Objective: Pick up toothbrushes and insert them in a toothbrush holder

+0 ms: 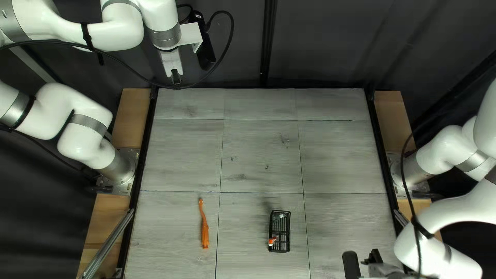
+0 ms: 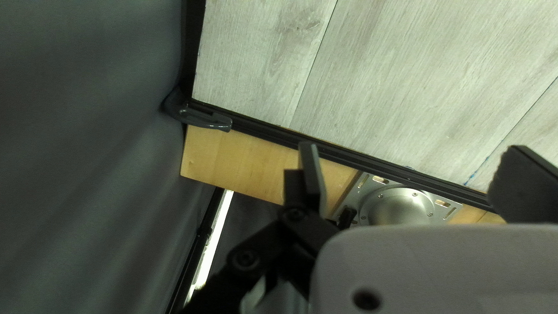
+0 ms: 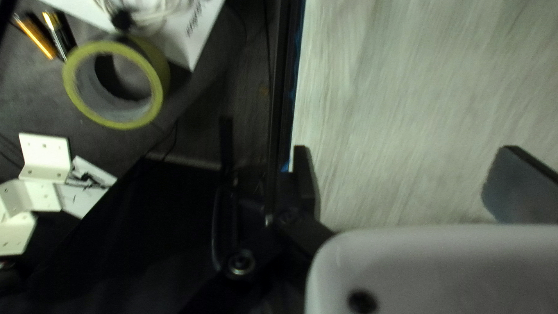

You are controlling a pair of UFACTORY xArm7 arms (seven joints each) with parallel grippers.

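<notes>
Orange toothbrush (image 1: 205, 236), lying on the wood-grain table (image 1: 258, 155), well apart from both claws. Black toothbrush holder (image 1: 280, 232), between the toothbrush and the right claw (image 1: 362, 261), containing a small orange-and-white object (image 1: 272, 241). Right claw: fingers spread. Left claw (image 1: 176, 77), with the table's far edge near it: fingers likewise spread.

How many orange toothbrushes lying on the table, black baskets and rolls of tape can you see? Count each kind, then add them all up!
Orange toothbrush on the table: 1
Black basket: 1
Roll of tape: 1
Total: 3
</notes>
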